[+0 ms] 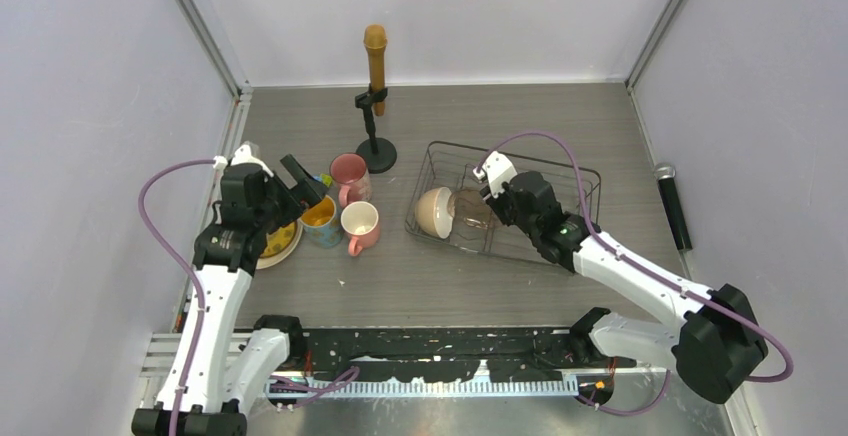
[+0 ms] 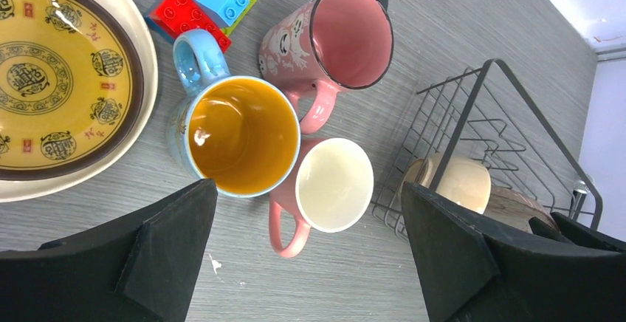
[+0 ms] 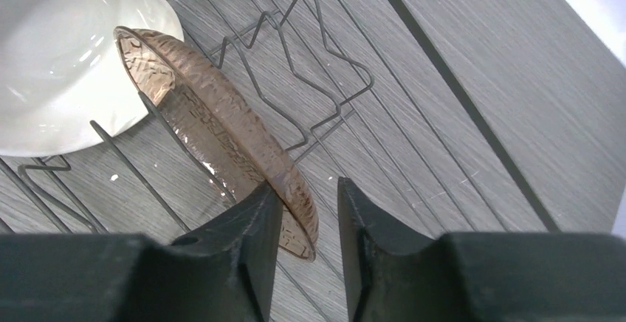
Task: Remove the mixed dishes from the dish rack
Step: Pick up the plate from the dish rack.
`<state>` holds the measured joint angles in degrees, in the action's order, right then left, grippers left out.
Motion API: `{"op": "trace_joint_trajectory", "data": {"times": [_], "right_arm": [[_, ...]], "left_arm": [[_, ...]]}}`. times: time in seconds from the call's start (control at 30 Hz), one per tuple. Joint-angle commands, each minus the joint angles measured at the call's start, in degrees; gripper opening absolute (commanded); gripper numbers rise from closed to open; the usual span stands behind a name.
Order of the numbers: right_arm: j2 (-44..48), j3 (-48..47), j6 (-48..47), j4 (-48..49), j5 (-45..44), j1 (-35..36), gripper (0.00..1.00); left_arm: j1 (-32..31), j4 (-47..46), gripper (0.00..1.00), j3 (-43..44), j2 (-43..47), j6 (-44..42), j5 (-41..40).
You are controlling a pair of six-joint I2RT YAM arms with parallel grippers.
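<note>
Black wire dish rack [image 1: 580, 196], right of table. Brownish textured glass bowl [image 3: 221, 130] stands on edge in it, just beside white glazed bowl [image 3: 59, 56]. My right gripper [image 3: 308, 193] is the nearer one: fingers half-spread, straddling the bowl's near rim. The rim runs away up-left, touches one finger, gap at the other, no pinch yet. Left gripper [image 2: 306, 196] spread wide, well apart over ceramic mugs [image 2: 243, 134].

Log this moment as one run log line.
left gripper: open above mugs | right gripper: open, jaws straddling brown glass bowl rim | dish rack: also holds cream bowl
</note>
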<state>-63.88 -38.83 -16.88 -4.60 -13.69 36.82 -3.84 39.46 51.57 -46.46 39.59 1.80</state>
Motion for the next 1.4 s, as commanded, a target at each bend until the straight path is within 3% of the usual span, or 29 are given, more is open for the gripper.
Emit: {"op": "trace_joint_trajectory", "data": {"times": [0.0,0.17,0.6,0.83,1.13,1.37], "right_arm": [[2.8,-0.3,-1.3,2.4,-0.4,0.4,0.36],[3.5,-0.5,-1.4,1.5,0.1,0.6,0.22],[5.4,-2.8,-3.2,-0.7,-4.5,2.1,0.09],[10.1,-2.4,-4.9,-0.8,-8.1,2.8,0.05],[17.8,-1.0,-1.1,0.2,-5.0,2.9,0.02],[21.0,-2.7,8.5,-1.9,1.2,2.9,0.0]], "left_arm": [[-0.1,-2.9,1.0,1.1,2.0,-0.9,1.6],[0.0,-3.6,1.0,1.0,3.3,-0.9,2.1],[-0.1,-8.1,1.0,-0.8,4.9,-0.4,8.7],[0.0,-12.6,1.0,-2.7,4.2,-0.1,14.1],[-0.6,-22.5,1.0,-6.8,2.3,2.8,27.6],[-8.6,-24.4,1.0,-5.6,-2.7,2.2,25.7]]}}
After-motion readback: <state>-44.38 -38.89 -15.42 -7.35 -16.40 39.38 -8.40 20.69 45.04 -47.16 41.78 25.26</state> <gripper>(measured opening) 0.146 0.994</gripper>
